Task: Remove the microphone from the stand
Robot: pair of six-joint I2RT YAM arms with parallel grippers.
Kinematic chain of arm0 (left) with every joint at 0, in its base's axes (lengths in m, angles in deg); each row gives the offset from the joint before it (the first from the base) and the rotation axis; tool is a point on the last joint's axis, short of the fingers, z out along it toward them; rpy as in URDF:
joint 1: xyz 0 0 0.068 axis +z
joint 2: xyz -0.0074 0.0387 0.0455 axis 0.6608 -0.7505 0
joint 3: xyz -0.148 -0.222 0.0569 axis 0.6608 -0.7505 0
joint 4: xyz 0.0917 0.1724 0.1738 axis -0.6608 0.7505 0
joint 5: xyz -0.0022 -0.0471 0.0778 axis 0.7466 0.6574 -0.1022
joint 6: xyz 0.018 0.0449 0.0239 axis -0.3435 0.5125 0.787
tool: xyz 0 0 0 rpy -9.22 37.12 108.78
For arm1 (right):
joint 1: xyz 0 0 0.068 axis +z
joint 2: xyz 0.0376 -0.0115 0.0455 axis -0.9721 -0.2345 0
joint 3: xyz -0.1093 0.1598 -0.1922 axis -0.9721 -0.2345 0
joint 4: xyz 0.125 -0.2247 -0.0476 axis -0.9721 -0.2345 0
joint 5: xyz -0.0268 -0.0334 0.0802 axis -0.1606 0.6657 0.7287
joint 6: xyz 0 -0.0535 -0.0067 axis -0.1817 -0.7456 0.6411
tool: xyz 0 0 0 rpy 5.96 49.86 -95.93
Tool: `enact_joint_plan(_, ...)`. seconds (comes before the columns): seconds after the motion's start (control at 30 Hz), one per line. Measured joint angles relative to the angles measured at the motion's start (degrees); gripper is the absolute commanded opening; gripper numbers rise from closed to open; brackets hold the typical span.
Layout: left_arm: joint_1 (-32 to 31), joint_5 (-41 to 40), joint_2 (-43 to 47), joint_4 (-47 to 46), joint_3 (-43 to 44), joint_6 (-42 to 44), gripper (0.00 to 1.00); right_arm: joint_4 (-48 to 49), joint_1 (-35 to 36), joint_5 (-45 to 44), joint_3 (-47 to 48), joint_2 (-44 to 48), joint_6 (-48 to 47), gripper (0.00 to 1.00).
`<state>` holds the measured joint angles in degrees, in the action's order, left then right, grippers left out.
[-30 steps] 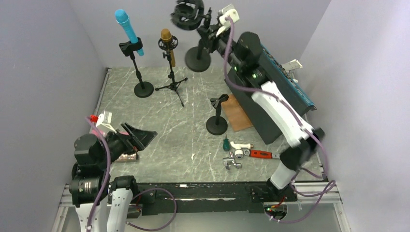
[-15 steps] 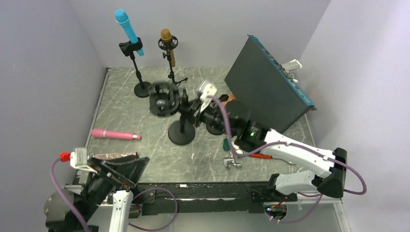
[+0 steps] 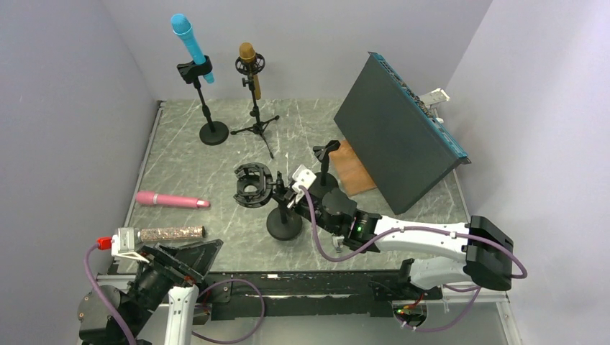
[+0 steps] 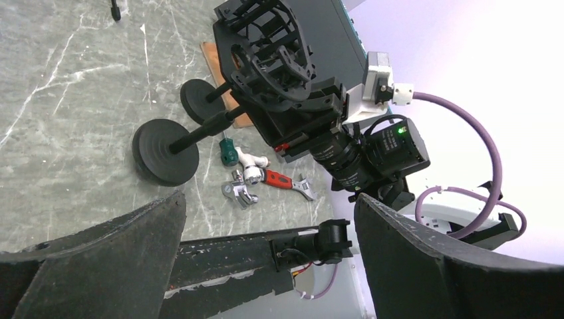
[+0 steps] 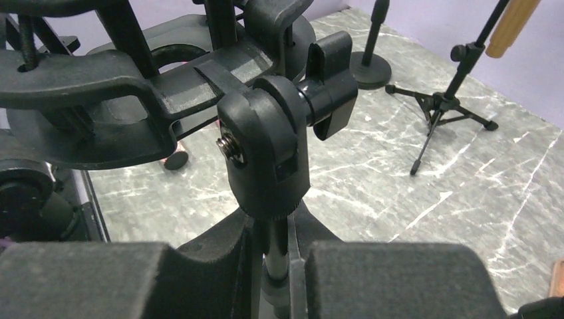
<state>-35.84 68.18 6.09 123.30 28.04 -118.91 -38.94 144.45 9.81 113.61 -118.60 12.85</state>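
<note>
An empty black shock-mount stand (image 3: 253, 185) is held over the table's middle front, and its round base (image 3: 284, 226) appears to be just above the marble. My right gripper (image 3: 289, 201) is shut on the stand's thin pole (image 5: 274, 256), just under the swivel joint (image 5: 266, 149). A pink microphone (image 3: 171, 200) lies flat on the table to the left, apart from the stand. My left gripper (image 3: 188, 253) hangs open and holds nothing at the near left edge. Its wrist view takes in the stand (image 4: 266, 63) and its base (image 4: 165, 151).
A blue microphone (image 3: 190, 39) and a gold microphone (image 3: 249, 65) sit in stands at the back. A glittery microphone (image 3: 171, 232) lies near my left gripper. A small empty stand (image 3: 324, 176), a wooden board (image 3: 354, 171) and a leaning black panel (image 3: 395, 133) are on the right. A red wrench (image 4: 287, 184) lies at the front.
My right arm brought the stand from high at the back down to the middle front. My left arm drew back to the near edge, and the pink microphone now lies uncovered.
</note>
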Motion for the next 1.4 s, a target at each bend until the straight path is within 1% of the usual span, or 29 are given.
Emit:
enact_joint_plan(0.17,0.0,0.55,0.0,-1.2,-2.21,-0.26,0.99,3.85,-0.04,-1.7,-3.3,0.0,-0.15,0.0)
enact_joint_plan(0.27,0.33,3.02,-0.04,-3.69,-6.78,-1.27,0.99,5.95,-0.04,-2.29,-5.29,0.15,-0.66,0.0)
enact_joint_plan(0.37,2.67,6.64,-0.39,-5.75,-10.36,-1.88,0.99,7.21,-0.04,-3.32,-8.15,1.07,-1.18,0.0)
enact_joint_plan(0.47,7.56,11.39,-0.87,-7.06,-11.17,-1.79,0.99,7.54,-0.04,-4.57,-11.65,2.97,-1.51,0.0)
enact_joint_plan(0.5,9.42,13.27,-0.94,-7.69,-11.17,-1.51,0.99,7.72,-0.04,-5.25,-12.61,3.78,-1.44,0.05)
enact_joint_plan(0.57,13.03,16.96,-1.01,-8.55,-11.17,-1.14,0.99,7.54,-0.13,-5.77,-13.7,5.7,-1.36,0.19)
enact_joint_plan(0.6,14.69,18.58,-1.01,-8.63,-11.17,-0.92,0.99,7.48,-0.13,-6.21,-14.25,6.56,-1.36,0.28)
enact_joint_plan(0.7,20.37,24.35,-1.03,-8.76,-11.63,0.02,0.99,7.26,-0.15,-7.06,-15.45,8.68,-0.57,0.6)
enact_joint_plan(0.77,22.73,26.36,-1.03,-8.7,-11.82,0.35,0.99,7.04,-0.13,-7.67,-15.54,10.25,0.31,0.8)
enact_joint_plan(0.8,23.54,27.26,-1.05,-8.83,-11.82,0.46,0.99,6.71,-0.13,-8.11,-15.54,11.3,0.61,0.88)
enact_joint_plan(0.87,23.61,28.39,-1.16,-9.66,-11.91,0.76,0.99,5.44,-0.13,-8.5,-15.5,12.76,1.38,0.99)
enact_joint_plan(1.1,19.19,29.64,-4.76,-14.12,-14.25,2.19,0.99,-9.38,-0.13,-9.25,-13.2,20.61,5.6,1.0)
enact_joint_plan(1.23,18.27,29.31,-7.54,-16.39,-16.7,1.99,0.99,-20.65,-0.15,-9.88,-10.08,26.84,11.06,1.0)
enact_joint_plan(1.33,17.81,28.15,-11.26,-15.93,-15.65,1.84,0.99,-29.49,-0.39,-10.88,-6.1,29.14,17.11,1.0)
enact_joint_plan(1.4,16.04,27.47,-14.78,-15.37,-13.05,2.19,0.99,-33.62,-0.61,-10.78,-3.87,29.64,20.11,1.0)
